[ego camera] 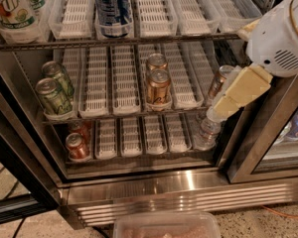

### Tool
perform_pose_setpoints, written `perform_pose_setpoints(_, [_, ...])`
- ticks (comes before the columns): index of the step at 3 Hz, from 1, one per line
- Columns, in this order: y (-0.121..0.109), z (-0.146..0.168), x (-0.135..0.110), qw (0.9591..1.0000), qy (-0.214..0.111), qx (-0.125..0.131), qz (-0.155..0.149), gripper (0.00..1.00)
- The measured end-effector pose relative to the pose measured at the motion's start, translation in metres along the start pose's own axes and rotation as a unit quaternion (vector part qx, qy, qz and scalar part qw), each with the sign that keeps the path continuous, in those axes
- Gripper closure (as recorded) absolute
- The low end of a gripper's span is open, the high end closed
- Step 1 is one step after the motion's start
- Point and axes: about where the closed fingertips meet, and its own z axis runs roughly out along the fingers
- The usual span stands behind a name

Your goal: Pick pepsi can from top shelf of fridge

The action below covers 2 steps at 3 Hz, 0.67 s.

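Noting pepsi can (111,6) at front edge of top shelf (154,11), left of centre. Finding gripper (221,108) near right edge of fridge (164,192), closure indiscernible. Risking clipping shelf bar (188,36) while rising.

Pepsi can (111,6) top beyond upper edge; bronze can (217,83) partly behind jaws at right

1. "7UP" logo (partly cut off at the edge) on the white-and-green bottle (12,11), left end of the top shelf (139,38).
2. White print on the pepsi can (111,6): unreadable.
3. Nothing legible on the gripper (221,108), at the fridge's (164,192) right side.
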Motion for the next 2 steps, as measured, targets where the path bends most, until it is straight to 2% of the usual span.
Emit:
perform_pose_setpoints(1, [0.012,0.009,-0.012,0.9996,-0.026,-0.002,0.003,0.0])
perform_pose_setpoints(2, [0.044,0.018,-0.041,0.997,-0.073,0.01,0.022,0.0])
